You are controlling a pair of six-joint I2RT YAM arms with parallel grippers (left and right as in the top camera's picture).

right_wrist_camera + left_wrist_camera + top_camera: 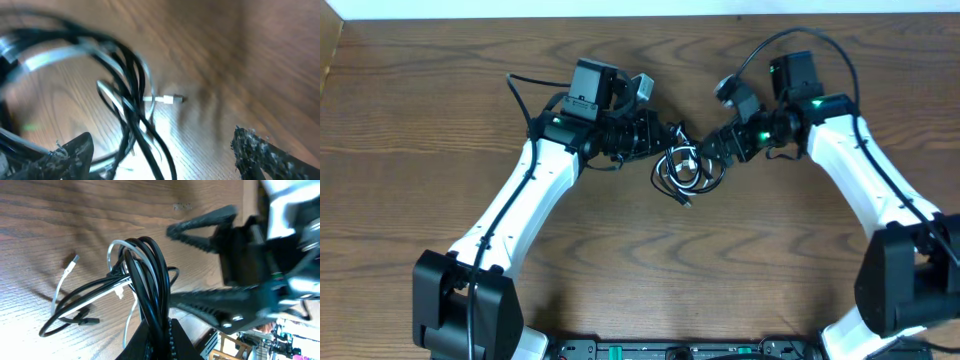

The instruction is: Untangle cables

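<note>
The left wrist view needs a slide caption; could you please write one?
Left gripper holds a tangle of black and white cables over the wooden table, facing the open right gripper.

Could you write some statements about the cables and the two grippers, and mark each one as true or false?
1. The left gripper is closed on the black cables. True.
2. The right gripper grips a plug. False: it is open, and the white plug lies free on the table.
3. Every cable is black. False: the white cable is among them.
4. The cables form one tangled bundle between the two grippers. True.
</note>
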